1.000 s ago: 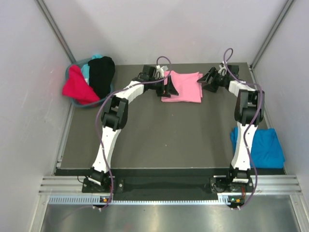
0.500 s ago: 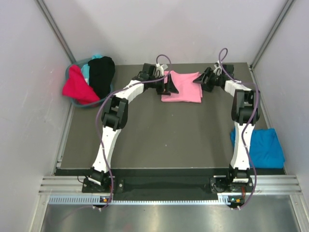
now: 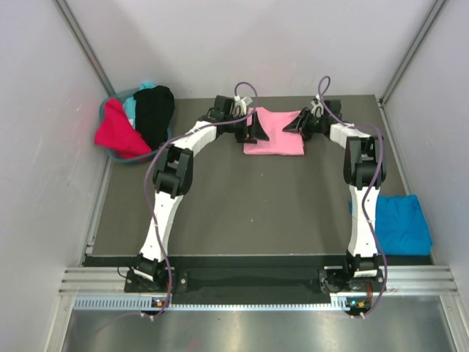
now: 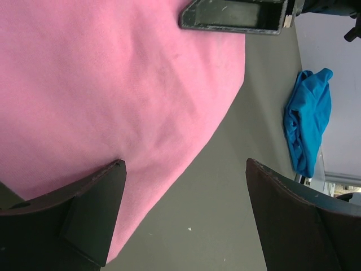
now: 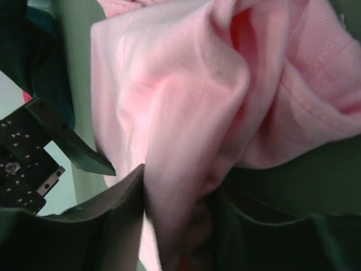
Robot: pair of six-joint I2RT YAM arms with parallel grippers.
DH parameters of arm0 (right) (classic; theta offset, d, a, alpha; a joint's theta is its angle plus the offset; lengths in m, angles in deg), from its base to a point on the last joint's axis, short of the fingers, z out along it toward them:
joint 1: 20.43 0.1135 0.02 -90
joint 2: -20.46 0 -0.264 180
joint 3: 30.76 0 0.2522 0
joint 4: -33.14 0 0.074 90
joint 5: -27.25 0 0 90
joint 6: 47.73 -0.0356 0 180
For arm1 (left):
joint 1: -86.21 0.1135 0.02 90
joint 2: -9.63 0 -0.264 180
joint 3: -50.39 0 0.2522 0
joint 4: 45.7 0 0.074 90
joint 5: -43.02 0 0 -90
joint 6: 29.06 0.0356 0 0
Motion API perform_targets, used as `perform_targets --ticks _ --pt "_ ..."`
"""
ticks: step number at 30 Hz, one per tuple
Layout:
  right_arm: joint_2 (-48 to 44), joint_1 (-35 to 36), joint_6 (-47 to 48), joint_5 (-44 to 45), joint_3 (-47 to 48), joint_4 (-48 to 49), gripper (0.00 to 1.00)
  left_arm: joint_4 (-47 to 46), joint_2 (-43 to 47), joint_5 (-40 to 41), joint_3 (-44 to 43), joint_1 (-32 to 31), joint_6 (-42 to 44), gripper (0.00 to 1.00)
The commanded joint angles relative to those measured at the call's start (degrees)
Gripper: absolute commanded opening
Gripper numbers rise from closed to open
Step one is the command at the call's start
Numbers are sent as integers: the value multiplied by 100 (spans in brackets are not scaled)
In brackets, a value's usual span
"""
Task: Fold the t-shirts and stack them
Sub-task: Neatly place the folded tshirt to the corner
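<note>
The right fingers (image 5: 101, 231) stand partly closed on a raised fold of the pink t-shirt (image 3: 275, 138). The cloth fills the gap between them and touches both. Their tips are buried in the bunched fabric, and the right wrist view is so close and soft that the exact pinch point cannot be made out.

The left fingers (image 4: 90, 214) are spread wide and hold nothing. One rests against the pink cloth near its left edge, and the other hangs over the bare counter (image 3: 249, 205) just beside it.

From above, the pink t-shirt lies folded at the far middle of the counter, with one arm at each side of it and its right far corner drawn up at the right fingers.

A blue t-shirt (image 3: 401, 224) lies folded at the counter's near right edge, well apart. In the far left corner a basket (image 3: 110, 154) holds a red t-shirt (image 3: 117, 132) and a black t-shirt (image 3: 154, 114). A teal t-shirt (image 3: 130, 106) is mostly covered between them.
</note>
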Motion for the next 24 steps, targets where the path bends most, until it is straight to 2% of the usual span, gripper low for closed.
perform_targets --ticks 1,2,5,9,10,16,20,24 --pt "405 178 92 294 -34 -471 40 -96 445 22 15 60 104 91" --pt "396 178 100 329 -34 -497 31 -70 489 30 50 69 121 91" --pt "300 125 135 461 -69 -559 18 0 673 83 121 121 227 90" --pt "107 29 416 400 -86 -550 7 220 1050 285 112 218 464 91" --pt "-7 -24 573 382 -52 -585 0 368 1121 451 86 279 612 91" --pt "-657 -174 1670 312 98 -1419 0 1107 1710 1759 -125 526 1667 98" --pt "-1115 -411 2752 285 81 -2892 0 1774 1921 2848 -116 649 2072 99" --pt "-1747 -420 3597 522 -445 -3678 0 2382 1931 3282 -388 649 2336 99"
